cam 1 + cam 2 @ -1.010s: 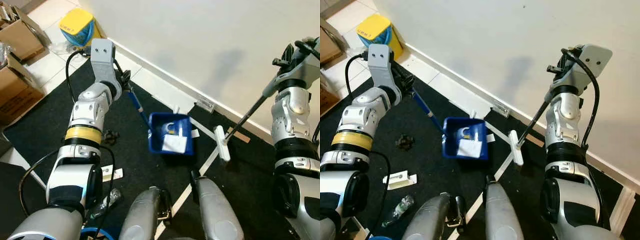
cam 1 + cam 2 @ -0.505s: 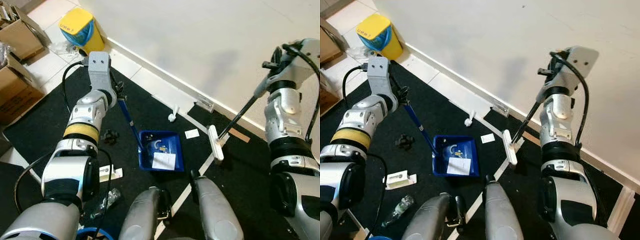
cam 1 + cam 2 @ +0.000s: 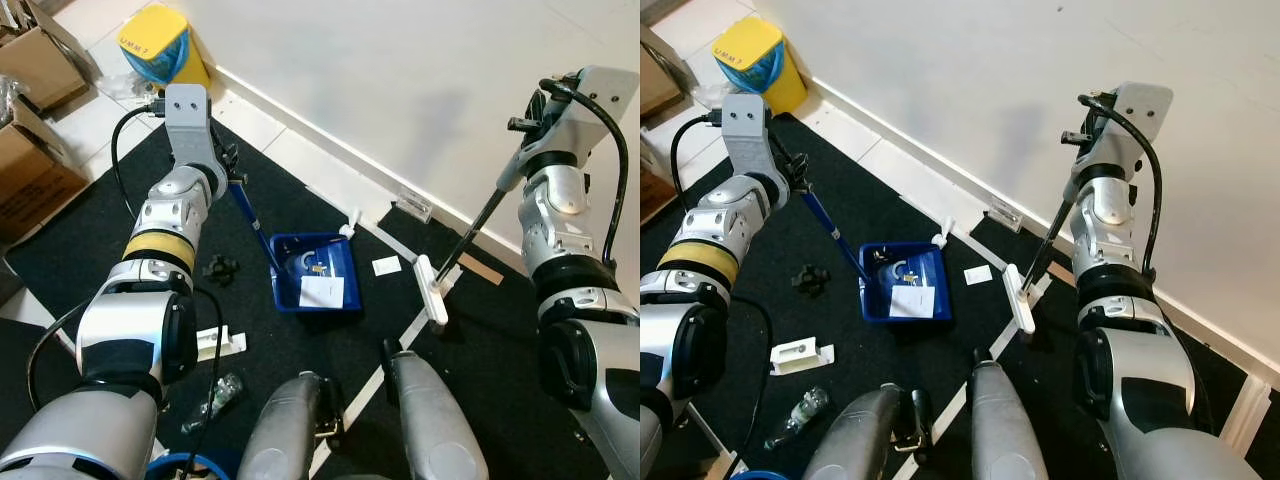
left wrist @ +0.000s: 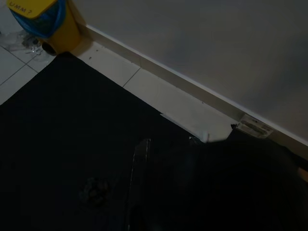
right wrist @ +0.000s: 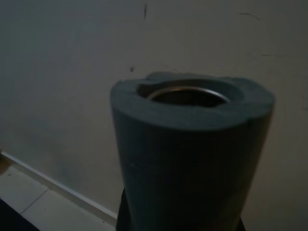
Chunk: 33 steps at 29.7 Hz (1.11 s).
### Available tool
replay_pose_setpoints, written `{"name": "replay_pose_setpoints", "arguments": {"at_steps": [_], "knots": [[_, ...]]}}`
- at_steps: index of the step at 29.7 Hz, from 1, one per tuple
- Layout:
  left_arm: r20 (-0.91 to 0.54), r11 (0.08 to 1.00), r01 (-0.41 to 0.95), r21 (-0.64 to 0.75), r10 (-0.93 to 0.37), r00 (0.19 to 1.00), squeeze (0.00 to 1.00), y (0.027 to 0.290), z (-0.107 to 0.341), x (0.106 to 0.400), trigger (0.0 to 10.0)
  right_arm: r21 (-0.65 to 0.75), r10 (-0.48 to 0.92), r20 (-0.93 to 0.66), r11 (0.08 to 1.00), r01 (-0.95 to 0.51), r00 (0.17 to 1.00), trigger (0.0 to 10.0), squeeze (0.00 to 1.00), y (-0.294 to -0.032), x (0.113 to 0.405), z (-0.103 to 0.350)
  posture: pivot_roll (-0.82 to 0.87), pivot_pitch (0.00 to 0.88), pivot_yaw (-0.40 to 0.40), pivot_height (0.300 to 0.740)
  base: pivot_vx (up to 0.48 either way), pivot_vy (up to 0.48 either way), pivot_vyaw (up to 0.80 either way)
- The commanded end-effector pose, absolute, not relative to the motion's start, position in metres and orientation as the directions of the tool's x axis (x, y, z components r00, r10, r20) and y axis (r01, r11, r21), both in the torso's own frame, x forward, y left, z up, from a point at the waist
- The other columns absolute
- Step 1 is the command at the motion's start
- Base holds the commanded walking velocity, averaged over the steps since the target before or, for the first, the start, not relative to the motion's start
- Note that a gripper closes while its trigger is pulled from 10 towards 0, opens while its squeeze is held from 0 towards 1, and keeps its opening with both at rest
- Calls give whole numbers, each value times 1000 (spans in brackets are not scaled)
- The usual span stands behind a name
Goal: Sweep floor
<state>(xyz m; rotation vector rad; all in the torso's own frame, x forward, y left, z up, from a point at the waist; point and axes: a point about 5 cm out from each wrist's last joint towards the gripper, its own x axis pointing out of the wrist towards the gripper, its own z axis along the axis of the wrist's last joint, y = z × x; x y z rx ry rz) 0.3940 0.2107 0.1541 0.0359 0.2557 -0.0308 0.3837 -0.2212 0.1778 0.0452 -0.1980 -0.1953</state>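
Far on your left there's the yellow bin (image 3: 158, 47) with a blue liner against the wall, cardboard boxes (image 3: 35, 120) beside it on the tiles. Your left gripper (image 3: 228, 170) is up over the black mat (image 3: 90, 235), clamped on the blue handle (image 3: 828, 232) of the dustpan; you can see that handle slanting down to the blue dustpan (image 3: 903, 284), which sits on the mat with a white paper scrap (image 3: 905, 301) and small bits inside. A small black object (image 3: 810, 277) lies on the mat beside the handle, a white plastic piece (image 3: 800, 353) and a clear bottle (image 3: 792, 424) nearer your legs. Just past the dustpan, a white paper slip (image 3: 978, 274) lies on the mat. Then the broom's white head (image 3: 1018, 298) rests on the floor, touching the white tape line, its dark pole (image 3: 1048, 233) rising to your right gripper (image 3: 1077, 140), closed round the pole near its foam-capped end (image 5: 192, 144).
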Motion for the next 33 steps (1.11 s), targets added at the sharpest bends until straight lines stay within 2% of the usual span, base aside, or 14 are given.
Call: {"name": "replay_pose_setpoints", "arguments": {"at_steps": [1,20,33], "knots": [[-218,999,29,40,-20,976,0,213,161,396,10000,60,-191,220,981,182,957,10000,0,-220,385,183,-20,240,78,740,247,0,0],[-212,998,41,40,-32,977,0,210,160,397,10000,57,-198,215,980,191,956,10000,0,-222,386,182,-19,229,71,740,454,0,0],[-232,994,104,29,-95,968,0,206,155,395,10000,55,-202,213,979,195,956,10000,0,-223,386,180,-13,229,73,740,40,0,0]]}}
